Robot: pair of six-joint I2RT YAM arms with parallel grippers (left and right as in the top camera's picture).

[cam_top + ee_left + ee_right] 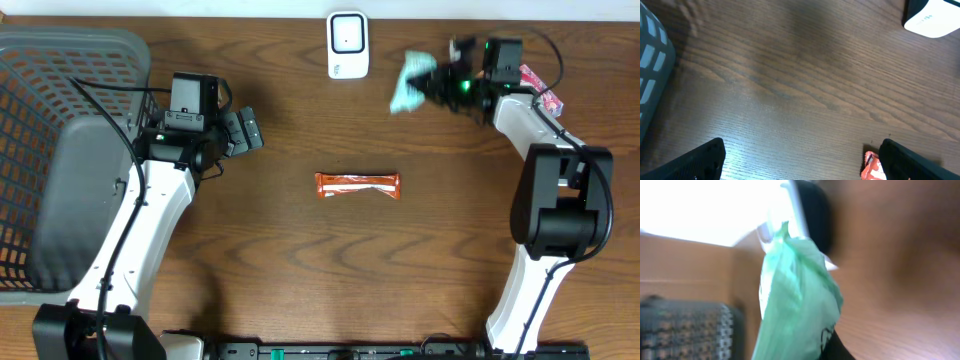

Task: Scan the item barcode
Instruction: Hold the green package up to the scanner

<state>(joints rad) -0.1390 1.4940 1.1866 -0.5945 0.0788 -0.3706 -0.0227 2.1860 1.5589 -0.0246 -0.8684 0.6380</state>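
Pinching a green packet [406,84], my right gripper [432,86] sits just right of the scanner [347,45] at the table's [450,250] far edge. My left gripper [248,130] gapes empty, farther off.

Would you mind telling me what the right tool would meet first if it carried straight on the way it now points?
Probably the white scanner: the right tool, shut on the green packet, points toward it, though depth is unclear.
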